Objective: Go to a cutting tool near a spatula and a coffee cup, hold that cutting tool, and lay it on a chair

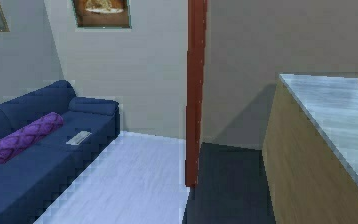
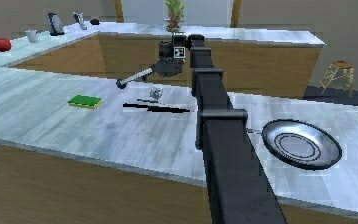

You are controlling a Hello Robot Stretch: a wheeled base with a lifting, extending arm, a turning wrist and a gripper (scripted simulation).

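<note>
Arm (image 2: pixel 225 140) stretched over counter (image 2: pixel 47 125), gripper (image 2: pixel 161 72) at upper centre of frame, above the knife (image 2: pixel 157 105). Looks like it's lining up a grab. Knife lies flat mid-frame, just left of arm: thin, dark, long. Finger state: can't tell. Can't tell if anything's held either.
</note>
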